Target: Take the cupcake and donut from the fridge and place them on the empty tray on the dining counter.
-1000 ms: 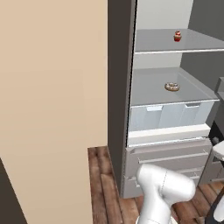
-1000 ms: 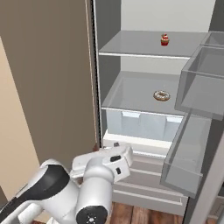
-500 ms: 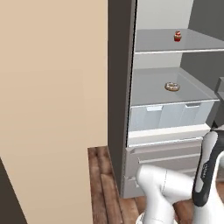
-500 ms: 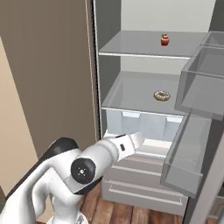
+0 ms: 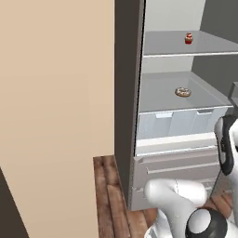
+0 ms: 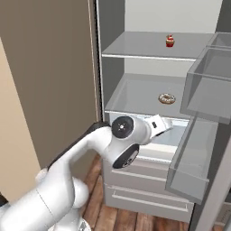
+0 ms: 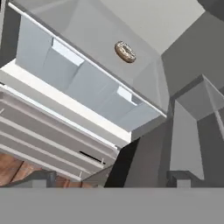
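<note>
The fridge (image 5: 128, 93) stands open. The cupcake (image 5: 188, 38) (image 6: 169, 41), red-wrapped with a cherry, sits on the upper shelf. On the shelf below lies the donut (image 5: 182, 92) (image 6: 167, 98) (image 7: 125, 51). My gripper (image 7: 110, 180) is open with nothing between its fingertips (image 7: 41, 178). It hangs in front of the clear drawers, below and short of the donut and pointing forward and down into the fridge. My wrist (image 6: 158, 124) hovers just outside the drawer front. The tray and the dining counter are out of view.
Two clear crisper drawers (image 5: 181, 123) sit under the donut shelf, with grey drawer fronts (image 5: 176, 169) below them. The open door's clear bins (image 6: 212, 90) jut in at the right, close to my hand. A beige wall (image 5: 56, 116) stands left, over a wood floor (image 5: 109, 195).
My arm has swung up from low in front of the bottom drawers, lifting the hand to the height of the clear drawers. The cupcake and donut have not moved.
</note>
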Robot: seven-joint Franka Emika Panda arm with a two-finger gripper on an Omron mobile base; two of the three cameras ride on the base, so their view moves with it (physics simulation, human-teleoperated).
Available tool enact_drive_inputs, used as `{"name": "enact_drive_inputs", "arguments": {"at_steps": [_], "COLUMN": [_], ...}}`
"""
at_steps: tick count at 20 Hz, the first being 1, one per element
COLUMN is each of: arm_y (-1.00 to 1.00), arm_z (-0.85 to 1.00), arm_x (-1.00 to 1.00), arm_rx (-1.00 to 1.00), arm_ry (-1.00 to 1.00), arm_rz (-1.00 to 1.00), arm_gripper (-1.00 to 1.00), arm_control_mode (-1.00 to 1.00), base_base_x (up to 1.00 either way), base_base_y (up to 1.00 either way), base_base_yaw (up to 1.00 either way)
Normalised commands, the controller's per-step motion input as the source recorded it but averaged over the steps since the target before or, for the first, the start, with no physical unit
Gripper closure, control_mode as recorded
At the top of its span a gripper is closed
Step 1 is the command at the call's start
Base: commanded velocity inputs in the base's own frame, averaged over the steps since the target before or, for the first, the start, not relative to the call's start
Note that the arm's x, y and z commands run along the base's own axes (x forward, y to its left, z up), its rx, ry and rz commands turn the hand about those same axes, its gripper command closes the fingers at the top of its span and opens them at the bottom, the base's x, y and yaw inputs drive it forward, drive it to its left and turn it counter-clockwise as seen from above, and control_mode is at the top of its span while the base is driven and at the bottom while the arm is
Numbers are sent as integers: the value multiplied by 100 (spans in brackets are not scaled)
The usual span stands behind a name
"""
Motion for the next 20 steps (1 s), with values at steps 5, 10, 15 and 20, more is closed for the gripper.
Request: {"name": "enact_drive_inputs", "arguments": {"at_steps": [5, 10, 15, 20], "arm_y": [-75, -97, -100, -100], "arm_z": [-15, -49, -73, -65], "arm_x": [56, 50, 33, 12], "arm_rx": [-7, -8, -4, 3], "arm_ry": [35, 23, 19, 6], "arm_rz": [-7, -6, -3, 0], "arm_gripper": [-100, -100, -100, -100], "arm_control_mode": [-100, -100, -100, -100], "base_base_x": [0, 0, 0, 0], "base_base_y": [0, 0, 0, 0], "base_base_yaw": [0, 0, 0, 0]}}
